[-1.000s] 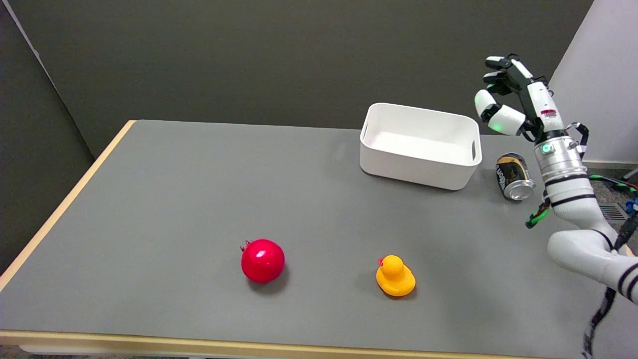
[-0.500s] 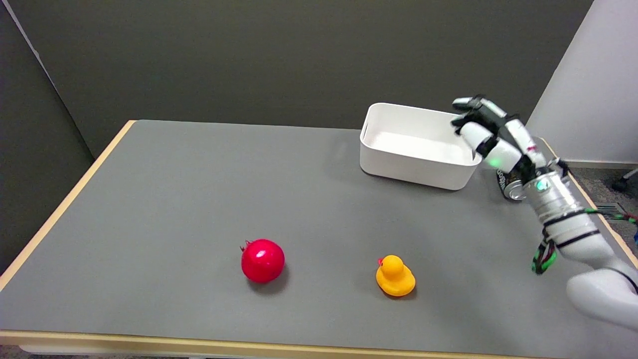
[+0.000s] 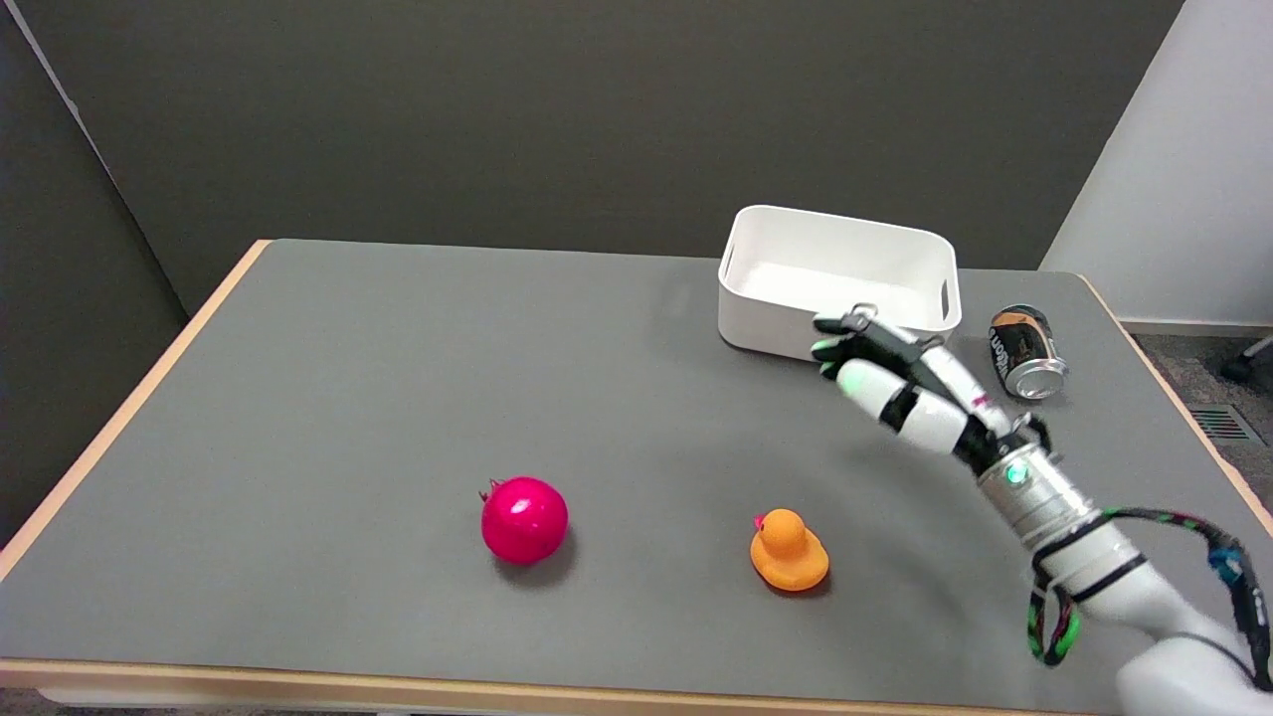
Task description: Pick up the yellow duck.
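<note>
Hand: while it holds nothing, the right hand (image 3: 900,393) hovers above the desk (image 3: 298,398), fingers (image 3: 860,378) apart.
Duck: yellow duck (image 3: 789,551) upright on desk, well apart from hand.
Neighbour: red ball (image 3: 524,519) to its left.

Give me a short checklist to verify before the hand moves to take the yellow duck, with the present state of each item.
1. Right hand holds nothing, fingers apart: ok.
2. Yellow duck sits upright on the table, nothing touching it: ok.
3. Way from hand to duck has no obstacle: ok.
4. Red ball stands well apart from the duck: ok.
5. Can and white bin lie behind the hand, away from the path: ok.
6. Hand's height above the table: cannot tell.
</note>
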